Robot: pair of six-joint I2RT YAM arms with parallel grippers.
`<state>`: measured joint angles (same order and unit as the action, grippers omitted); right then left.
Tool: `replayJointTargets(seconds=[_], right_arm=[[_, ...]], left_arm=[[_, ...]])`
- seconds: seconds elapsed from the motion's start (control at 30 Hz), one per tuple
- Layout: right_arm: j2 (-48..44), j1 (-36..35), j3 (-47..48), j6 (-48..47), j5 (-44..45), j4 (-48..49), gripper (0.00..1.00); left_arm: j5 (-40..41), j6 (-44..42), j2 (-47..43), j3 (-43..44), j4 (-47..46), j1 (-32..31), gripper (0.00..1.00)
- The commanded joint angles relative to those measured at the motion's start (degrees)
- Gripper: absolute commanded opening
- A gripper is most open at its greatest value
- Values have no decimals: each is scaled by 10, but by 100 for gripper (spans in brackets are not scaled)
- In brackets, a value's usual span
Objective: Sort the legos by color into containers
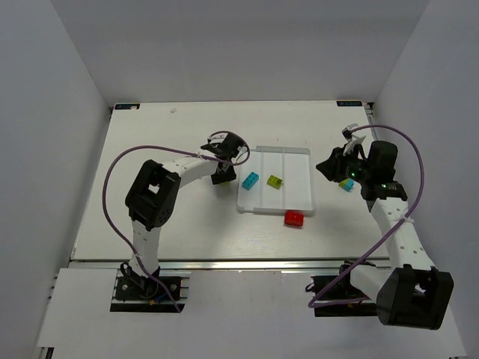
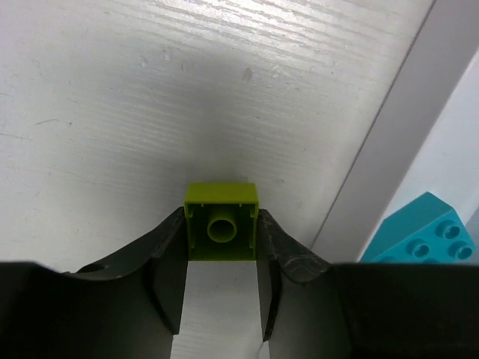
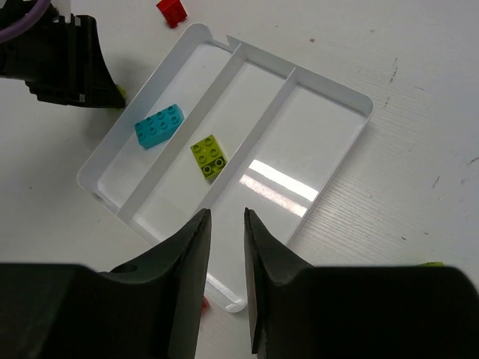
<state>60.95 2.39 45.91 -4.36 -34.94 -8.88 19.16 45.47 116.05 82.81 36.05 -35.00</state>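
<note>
The white tray (image 1: 299,161) has three long compartments. A cyan brick (image 1: 250,180) lies in its left one and a lime brick (image 1: 275,181) in the middle one; the right one is bare. My left gripper (image 1: 224,161) is just left of the tray, over the table, shut on a small lime brick (image 2: 221,196) whose hollow underside faces the camera. The tray's rim (image 2: 389,149) and the cyan brick (image 2: 426,232) lie to its right. My right gripper (image 3: 227,213) is narrowly open and empty by the tray's right edge.
A red brick (image 1: 294,218) lies on the table against the tray's near edge. A second red brick (image 3: 172,10) lies beyond the tray's far left corner. A small cyan and lime piece (image 1: 346,184) sits beside the right wrist. Grey walls enclose the table.
</note>
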Motion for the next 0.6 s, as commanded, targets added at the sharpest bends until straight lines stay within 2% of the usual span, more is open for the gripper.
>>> replayJointTargets(seconds=[0.0,0.03,0.07,0.13,0.23,0.27,0.3,0.33,0.37,0.43,0.57], right_arm=[[-17,9,-6,6,-17,15,30],[-17,13,-6,4,-16,13,27],[-15,15,-6,2,-14,12,26],[-8,21,1,3,-2,5,19],[7,32,13,5,12,-17,20],[9,35,15,4,10,-21,27],[12,38,16,-2,5,-24,39],[15,46,16,-6,3,-25,65],[14,49,16,-9,1,-26,73],[14,60,15,-14,1,-26,76],[13,77,14,-14,2,-29,74]], left_arm=[[12,-23,-56,14,-9,-10,16],[3,-39,-71,10,-22,-10,9],[-7,-55,-100,4,-35,-18,7],[-65,-106,-132,-39,-117,-26,6],[-142,-143,-158,-71,-205,-48,5],[-187,-150,-152,-70,-224,-53,6],[-221,-162,-135,-67,-231,-53,7],[-245,-165,-123,-51,-232,-68,8],[-282,-167,-110,-41,-231,-74,9],[-287,-168,-74,-20,-223,-88,13],[-268,-166,-36,24,-205,-123,25]])
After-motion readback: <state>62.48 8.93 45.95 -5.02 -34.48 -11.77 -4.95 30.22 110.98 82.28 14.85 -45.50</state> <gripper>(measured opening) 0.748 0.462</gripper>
